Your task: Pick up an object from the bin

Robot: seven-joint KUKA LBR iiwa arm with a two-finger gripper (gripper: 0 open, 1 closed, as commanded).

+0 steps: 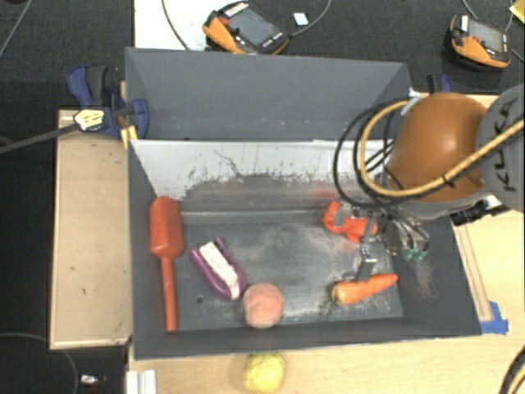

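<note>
Step in hand: approach, nothing grasped yet as far as you can see. The gripper [367, 263] hangs low in the bin [283, 245], just behind the carrot [365, 289] and over its middle. I read it as touching or nearly touching, but can't confirm contact. Can't tell whether the tool is released or clenched, because the wrist and cables mask it. The carrot is the likely target. It lies flat on the floor, tip to view-right, leaf end to view-left, close to the front wall. An orange piece [338, 219] sits further behind the carrot by the back wall, just beside the wrist, and it's the only other candidate in reach. The peach [263, 304], purple slice [217, 269] and red scoop [166, 236] are all well to view-left of the carrot and out of play. Next move, my call: come forward slightly to centre on the carrot, straddle it across its short axis, drop to the floor and close. The risk is the tapered, round body rolling or squirting out toward the front wall, so grip at the thick part, not the tip. Confirm the tool state before you commit to a lift.
</note>
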